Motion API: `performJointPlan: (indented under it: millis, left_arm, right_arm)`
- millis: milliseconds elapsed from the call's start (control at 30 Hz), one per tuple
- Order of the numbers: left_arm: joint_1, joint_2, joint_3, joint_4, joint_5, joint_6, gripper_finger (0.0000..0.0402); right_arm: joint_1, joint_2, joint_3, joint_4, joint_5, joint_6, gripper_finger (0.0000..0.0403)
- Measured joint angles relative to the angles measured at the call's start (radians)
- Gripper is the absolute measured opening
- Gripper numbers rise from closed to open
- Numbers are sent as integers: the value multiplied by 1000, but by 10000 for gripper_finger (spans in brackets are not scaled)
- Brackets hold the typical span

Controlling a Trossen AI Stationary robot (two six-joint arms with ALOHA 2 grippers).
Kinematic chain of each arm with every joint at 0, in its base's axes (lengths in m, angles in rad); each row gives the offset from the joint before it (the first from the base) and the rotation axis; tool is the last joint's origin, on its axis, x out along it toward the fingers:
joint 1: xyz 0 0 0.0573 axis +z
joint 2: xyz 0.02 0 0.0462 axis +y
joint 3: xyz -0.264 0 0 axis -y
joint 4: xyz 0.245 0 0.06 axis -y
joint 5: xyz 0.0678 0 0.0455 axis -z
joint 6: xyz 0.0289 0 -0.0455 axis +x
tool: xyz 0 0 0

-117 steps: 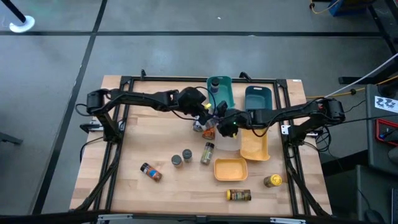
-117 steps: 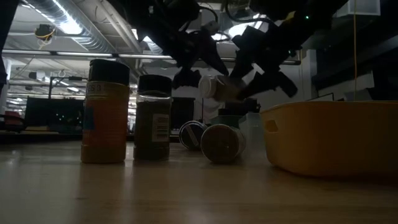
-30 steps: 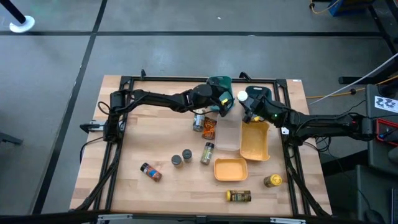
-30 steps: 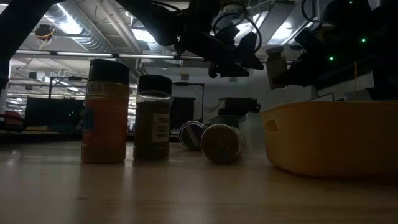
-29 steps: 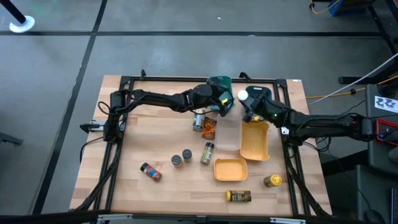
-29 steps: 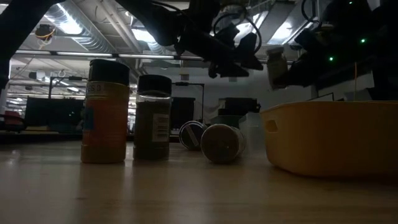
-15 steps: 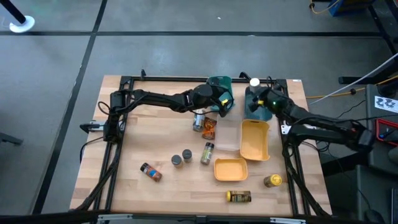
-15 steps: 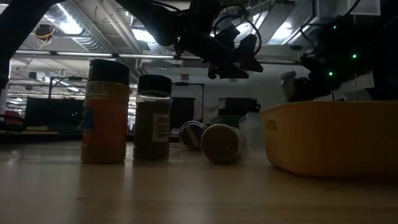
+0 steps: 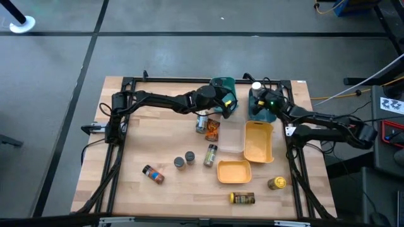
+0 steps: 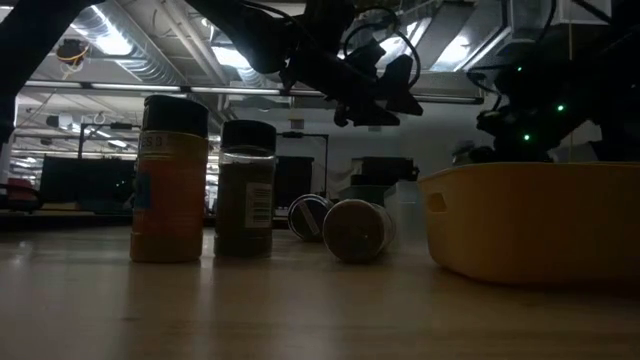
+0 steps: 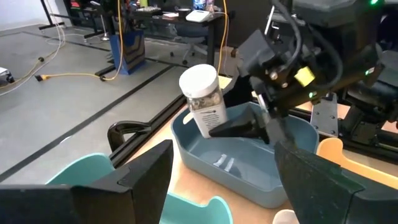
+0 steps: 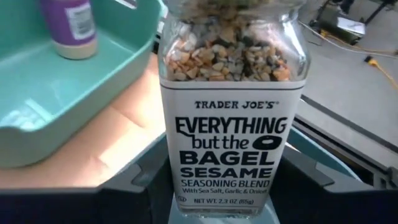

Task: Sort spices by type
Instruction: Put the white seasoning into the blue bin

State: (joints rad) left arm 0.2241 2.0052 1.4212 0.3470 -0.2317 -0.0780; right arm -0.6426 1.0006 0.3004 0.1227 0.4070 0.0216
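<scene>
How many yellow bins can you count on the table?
2. The larger yellow bin sits right of the table's middle. The smaller yellow bin lies beside it, toward the lower left in the high view. Neither hides another yellow bin.

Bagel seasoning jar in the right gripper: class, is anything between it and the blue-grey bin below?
Nothing visible. The right gripper holds the jar over the blue-grey bin, whose visible floor is bare.
</scene>
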Motion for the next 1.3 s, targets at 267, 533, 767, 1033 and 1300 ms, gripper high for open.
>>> performJointPlan:
  millis: [267, 533, 767, 1033, 1300]
  left_arm:
    - [-1, 0, 0, 0, 0, 0, 265]
    - [-1, 0, 0, 0, 0, 0, 265]
    - [-1, 0, 0, 0, 0, 0, 265]
    - [-1, 0, 0, 1, 0, 0, 265]
    - [-1, 0, -1, 0, 0, 0, 265]
  right_arm:
    - [1, 126, 0, 108, 45, 0, 205]
    - [0, 215, 0, 160, 46, -1, 205]
    - [-12, 282, -1, 246, 42, -29, 205]
    - [-99, 306, -1, 284, -88, -27, 205]
    - [-106, 306, -1, 295, -102, -26, 210]
